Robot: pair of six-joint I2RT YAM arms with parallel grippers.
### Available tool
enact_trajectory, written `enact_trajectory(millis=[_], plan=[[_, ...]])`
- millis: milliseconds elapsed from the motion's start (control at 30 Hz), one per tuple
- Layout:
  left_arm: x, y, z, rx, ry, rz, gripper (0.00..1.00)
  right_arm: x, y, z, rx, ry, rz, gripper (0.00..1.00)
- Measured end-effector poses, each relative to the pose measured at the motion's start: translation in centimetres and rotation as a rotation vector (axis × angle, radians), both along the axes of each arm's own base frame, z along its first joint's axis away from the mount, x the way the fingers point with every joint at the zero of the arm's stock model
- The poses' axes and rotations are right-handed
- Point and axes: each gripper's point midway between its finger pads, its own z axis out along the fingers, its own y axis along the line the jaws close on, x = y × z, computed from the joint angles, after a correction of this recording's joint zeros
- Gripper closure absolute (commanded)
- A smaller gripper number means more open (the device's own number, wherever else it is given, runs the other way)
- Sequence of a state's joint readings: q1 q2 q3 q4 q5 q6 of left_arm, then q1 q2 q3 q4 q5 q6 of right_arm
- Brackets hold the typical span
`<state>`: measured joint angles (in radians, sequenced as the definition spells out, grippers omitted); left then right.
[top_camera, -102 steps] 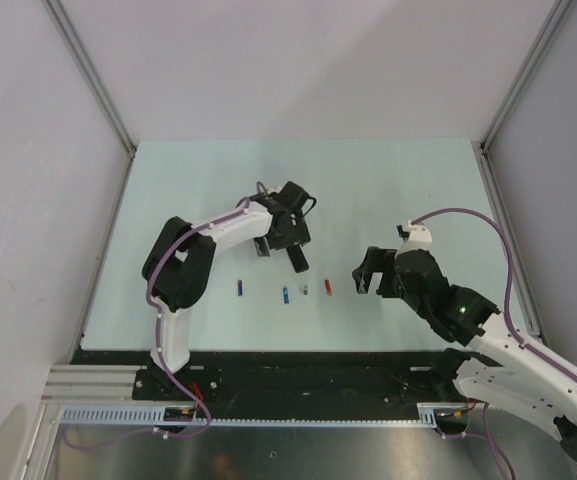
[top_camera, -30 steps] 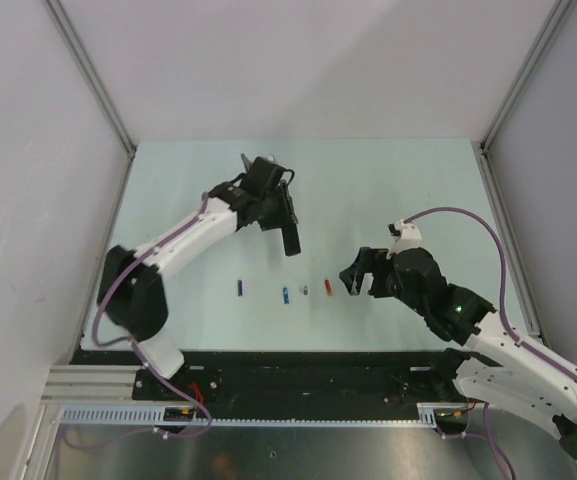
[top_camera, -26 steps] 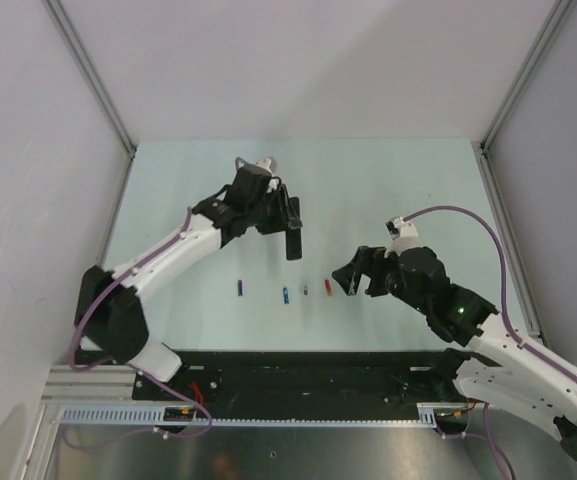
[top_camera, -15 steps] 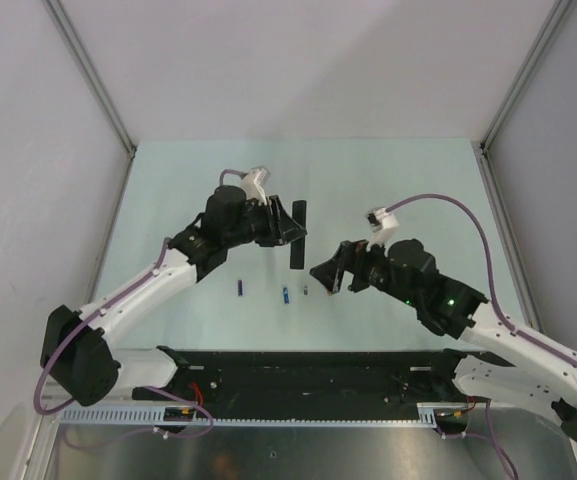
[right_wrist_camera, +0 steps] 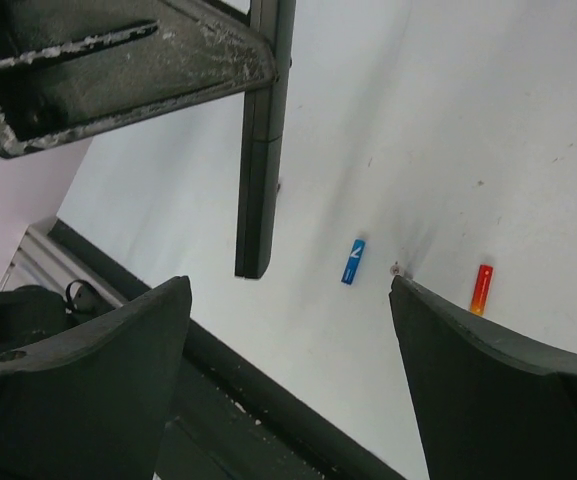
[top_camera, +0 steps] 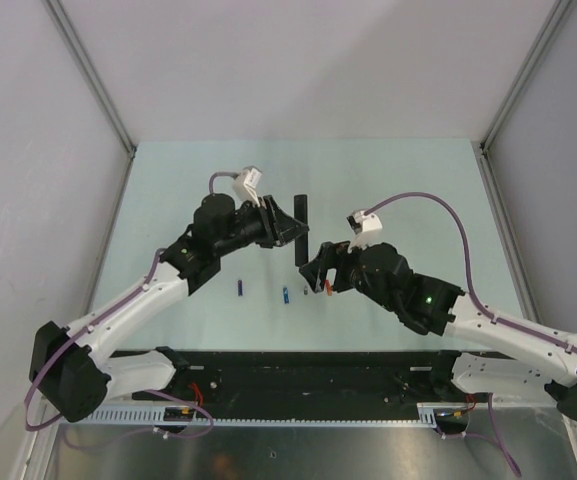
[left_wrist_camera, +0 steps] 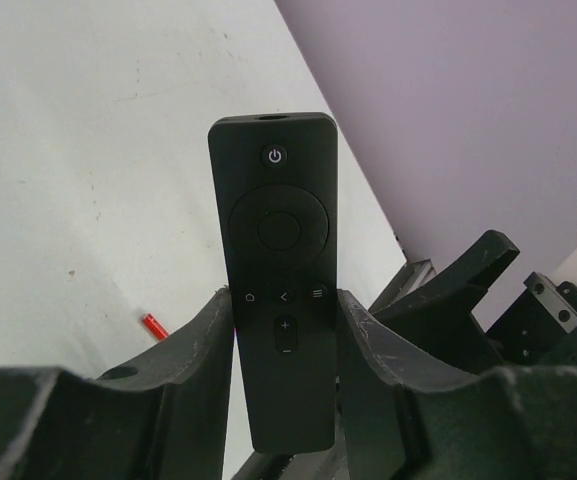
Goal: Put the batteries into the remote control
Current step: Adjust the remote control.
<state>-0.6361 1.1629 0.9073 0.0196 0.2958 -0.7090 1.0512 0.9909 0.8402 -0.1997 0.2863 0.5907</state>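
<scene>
Since the earlier top view, the remote control (top_camera: 301, 228) is riding a little higher, just above frame centre and off the table. The left gripper (top_camera: 286, 232) is clamping its lower half, buttons facing the wrist camera. The batteries are lying in a row below centre, none loaded. The right gripper (top_camera: 318, 272) is now hovering at the row's right end, over the orange-red battery (top_camera: 326, 290), jaws apart and empty. I am reading this as the right gripper moving in to grip the remote's lower end.
</scene>
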Motion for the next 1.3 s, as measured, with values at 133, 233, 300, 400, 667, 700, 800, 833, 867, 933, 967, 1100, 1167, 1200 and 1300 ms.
enact_trajectory(millis=[133, 233, 300, 400, 667, 700, 800, 833, 867, 933, 967, 1100, 1167, 1200, 1300], plan=[[-0.3, -0.3, 0.4, -0.019, 0.001, -0.005, 1.00, 0.7, 0.2, -0.1, -0.002, -0.013, -0.023, 0.21], [-0.6, -0.5, 0.6, -0.030, 0.002, -0.010, 1.00, 1.1, 0.6, -0.5, -0.013, -0.015, -0.029, 0.27], [-0.8, -0.5, 0.7, -0.036, 0.003, -0.013, 1.00, 1.3, 0.9, -0.7, -0.018, -0.017, -0.031, 0.31], [-0.9, -0.5, 0.8, -0.041, 0.003, -0.016, 1.00, 1.6, 1.1, -0.9, -0.024, -0.021, -0.031, 0.41], [-1.1, -0.5, 1.2, -0.056, 0.005, -0.010, 1.00, 2.1, 1.8, -0.4, -0.005, -0.035, -0.029, 0.55], [-1.1, -0.5, 1.2, -0.058, 0.004, -0.010, 1.00, 2.2, 1.9, -0.4, -0.003, -0.037, -0.029, 0.58], [-1.1, -0.5, 1.0, -0.060, 0.010, -0.009, 1.00, 2.2, 2.0, -0.3, 0.000, -0.038, -0.026, 0.68], [-1.1, -0.5, 1.0, -0.061, 0.012, -0.008, 1.00, 2.2, 2.1, -0.3, -0.001, -0.039, -0.025, 0.75], [-1.1, -0.5, 0.9, -0.061, 0.013, -0.008, 1.00, 2.2, 2.1, -0.3, 0.002, -0.038, -0.022, 0.82], [-1.1, -0.5, 0.9, -0.061, 0.013, -0.004, 0.97, 2.1, 2.3, -0.3, 0.001, -0.043, -0.012, 1.00], [-1.0, -0.4, 0.9, -0.061, 0.014, -0.001, 0.81, 2.1, 2.3, -0.3, -0.002, -0.046, -0.010, 1.00], [-0.8, -0.4, 0.8, -0.060, 0.018, 0.017, 0.30, 2.1, 2.1, -0.4, -0.020, -0.053, -0.011, 1.00], [-0.8, -0.3, 0.8, -0.062, 0.018, 0.021, 0.11, 2.0, 1.9, -0.7, -0.043, -0.057, -0.013, 1.00], [-0.7, -0.2, 0.8, -0.062, 0.016, 0.029, 0.04, 2.0, 1.8, -0.9, -0.055, -0.058, -0.013, 1.00], [-0.4, 0.1, 1.0, -0.062, 0.014, 0.055, 0.00, 1.4, 1.6, -1.3, -0.099, -0.062, -0.001, 1.00]])
